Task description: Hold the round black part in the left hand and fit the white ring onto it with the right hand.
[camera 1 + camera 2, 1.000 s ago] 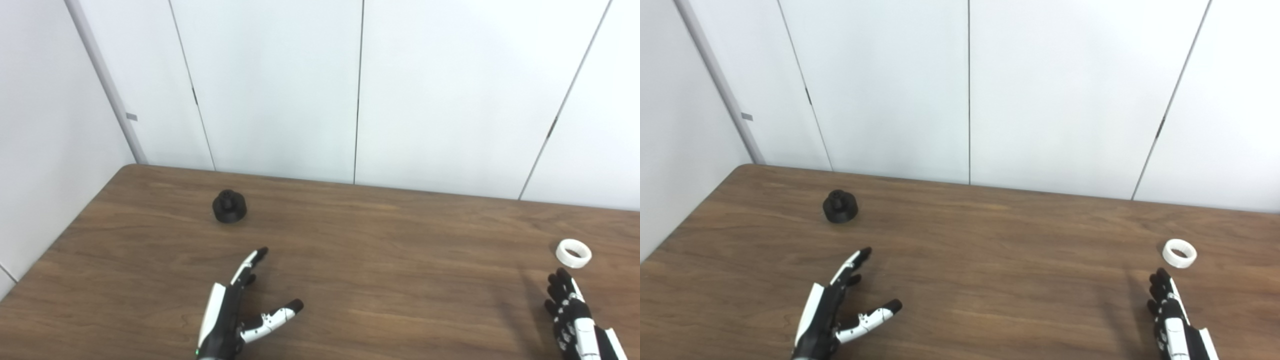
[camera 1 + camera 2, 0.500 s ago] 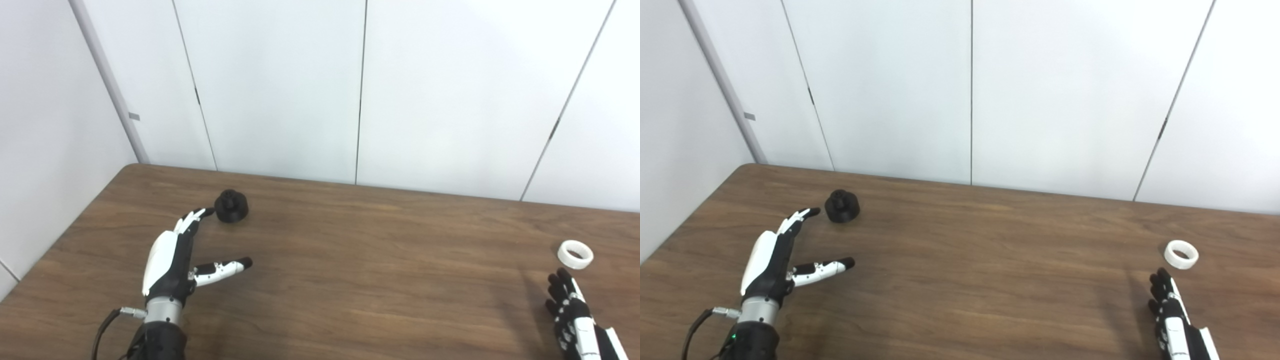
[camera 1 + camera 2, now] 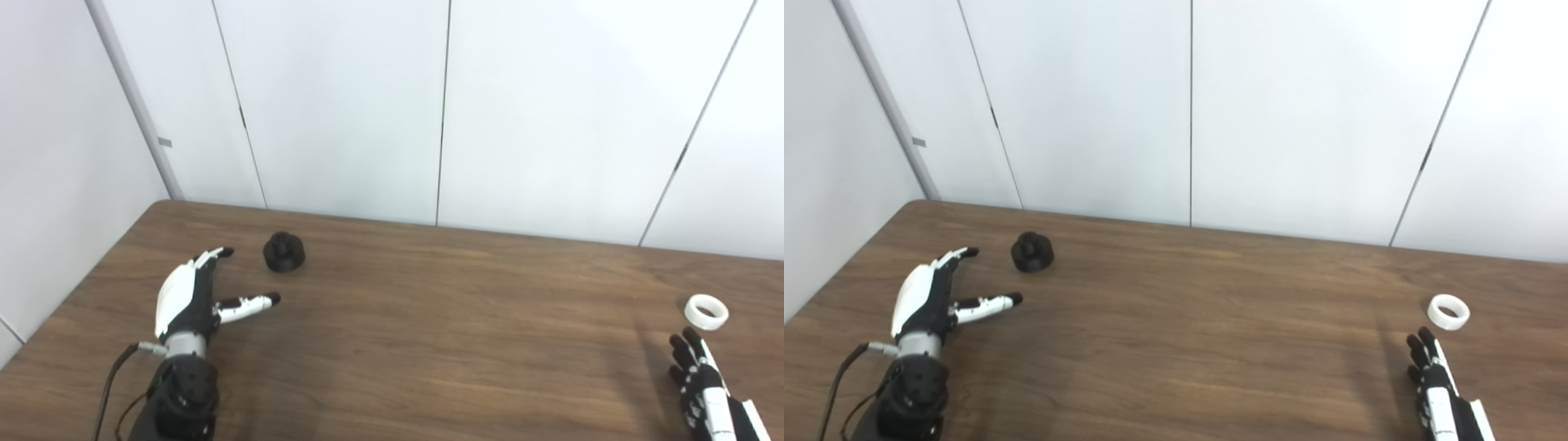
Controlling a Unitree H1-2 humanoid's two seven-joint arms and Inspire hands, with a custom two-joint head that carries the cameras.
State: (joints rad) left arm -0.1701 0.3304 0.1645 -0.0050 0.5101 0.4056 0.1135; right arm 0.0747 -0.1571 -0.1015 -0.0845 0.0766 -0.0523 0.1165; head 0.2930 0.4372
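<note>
The round black part [image 3: 283, 252] stands on the wooden table [image 3: 429, 306] at the far left. My left hand [image 3: 193, 294] is open and empty, fingers spread, just left of and nearer than the part, not touching it. The white ring [image 3: 706, 311] lies flat on the table at the far right. My right hand [image 3: 698, 380] is open and empty at the bottom right corner, fingers pointing up at the ring, a short gap short of it. In the right eye view the part [image 3: 1032, 252] and the ring [image 3: 1448, 311] show the same way.
White wall panels [image 3: 441, 110] rise behind the table's far edge. The table's left edge [image 3: 79, 288] runs close to my left hand. A cable [image 3: 113, 380] hangs from the left wrist.
My left hand has swung from the bottom middle out to the left and forward, ending beside the black part. The right hand, the part and the ring have stayed put.
</note>
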